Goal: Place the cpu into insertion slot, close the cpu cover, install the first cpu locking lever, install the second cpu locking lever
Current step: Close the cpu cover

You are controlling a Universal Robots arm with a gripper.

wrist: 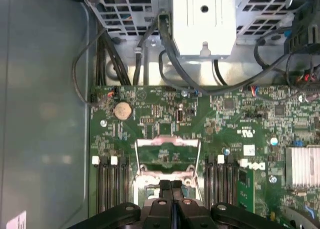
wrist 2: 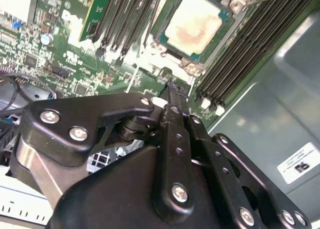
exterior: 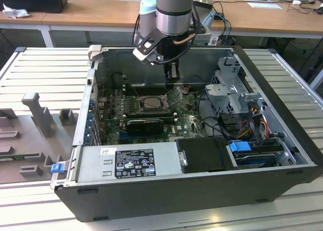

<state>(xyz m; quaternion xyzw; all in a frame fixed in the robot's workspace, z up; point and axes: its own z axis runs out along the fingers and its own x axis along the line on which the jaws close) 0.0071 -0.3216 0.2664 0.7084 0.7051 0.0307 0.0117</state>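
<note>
As the cpu [wrist 2: 192,21] sits in the insertion slot [wrist 2: 161,43], we should tip the raised cpu cover [exterior: 174,96] down evenly with our pressed-together gripper [wrist: 172,185].

cpu [wrist 2: 192,26]: pale silver square top with a tan smear, lying flat in the insertion slot.
insertion slot [wrist 2: 170,48]: dark, metal-rimmed square on green board.
cpu cover [exterior: 174,96]: silver windowed frame, hinged up, tilted open.

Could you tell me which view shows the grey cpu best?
The second wrist view: the pale grey square cpu lies close, top visible. The exterior view shows it small; the first wrist view faces the raised silver cover frame.
</note>
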